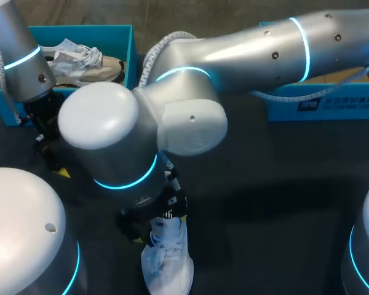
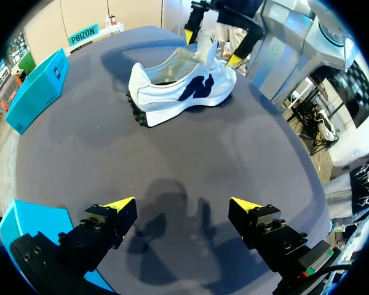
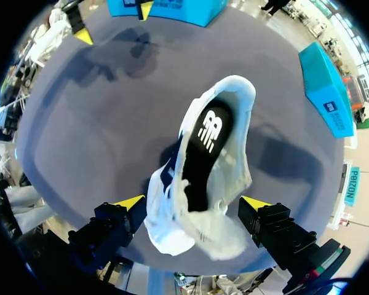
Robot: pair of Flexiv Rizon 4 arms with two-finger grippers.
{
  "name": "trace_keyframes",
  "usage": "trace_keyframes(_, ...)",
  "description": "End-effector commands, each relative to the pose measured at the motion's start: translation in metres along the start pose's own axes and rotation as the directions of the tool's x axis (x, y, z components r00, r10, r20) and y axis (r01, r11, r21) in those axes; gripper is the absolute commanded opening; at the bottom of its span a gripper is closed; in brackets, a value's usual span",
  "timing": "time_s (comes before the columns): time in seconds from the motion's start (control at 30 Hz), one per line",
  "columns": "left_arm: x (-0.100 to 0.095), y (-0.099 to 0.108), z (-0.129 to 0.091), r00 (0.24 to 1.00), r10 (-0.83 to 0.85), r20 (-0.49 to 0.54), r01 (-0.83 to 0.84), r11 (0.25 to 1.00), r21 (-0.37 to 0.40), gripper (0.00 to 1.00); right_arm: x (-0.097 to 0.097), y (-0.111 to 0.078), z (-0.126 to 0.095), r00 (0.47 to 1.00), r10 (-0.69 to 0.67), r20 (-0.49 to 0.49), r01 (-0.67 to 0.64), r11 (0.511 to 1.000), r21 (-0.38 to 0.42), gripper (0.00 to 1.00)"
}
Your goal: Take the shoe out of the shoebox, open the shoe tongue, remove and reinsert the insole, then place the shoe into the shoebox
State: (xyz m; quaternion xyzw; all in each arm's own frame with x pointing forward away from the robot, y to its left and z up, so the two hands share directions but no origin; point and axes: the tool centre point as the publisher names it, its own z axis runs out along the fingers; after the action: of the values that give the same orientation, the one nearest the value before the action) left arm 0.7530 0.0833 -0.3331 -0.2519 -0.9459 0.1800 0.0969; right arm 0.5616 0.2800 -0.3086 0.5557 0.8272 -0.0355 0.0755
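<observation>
Right now the white lace-up sneaker with a dark side mark (image 1: 167,261) lies at the head view's lower centre, its long axis running to the bottom edge, heel farthest. Your right gripper (image 3: 194,203) straddles its ankle opening, jaws wide, seemingly not pinching. Your left gripper (image 2: 181,204) hangs well apart, spread and empty.

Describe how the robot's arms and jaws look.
The left arm and right arm are smooth silver-grey tubes with rounded white joint caps and glowing cyan rings. A white ribbed cable follows the right arm. Jaws: black bolted blocks, yellow wedge tips.
</observation>
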Motion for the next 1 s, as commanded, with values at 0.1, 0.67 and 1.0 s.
trace_keyframes(0.1,0.001,0.000,0.000,1.000,0.000,0.000,0.000,1.000,-0.002,1.00,0.007,-0.017,-0.016,0.828,0.558,0.058,-0.557,0.830,-0.034,1.00)
trace_keyframes(0.67,0.001,0.000,0.000,1.000,0.000,0.000,0.000,1.000,-0.002,1.00,0.002,-0.033,-0.009,0.822,0.570,-0.013,-0.569,0.819,-0.068,0.86)
trace_keyframes(1.0,0.001,0.000,0.000,1.000,0.000,0.000,0.000,1.000,-0.002,1.00,0.000,-0.047,-0.017,0.817,0.577,0.000,-0.575,0.816,-0.061,0.50)
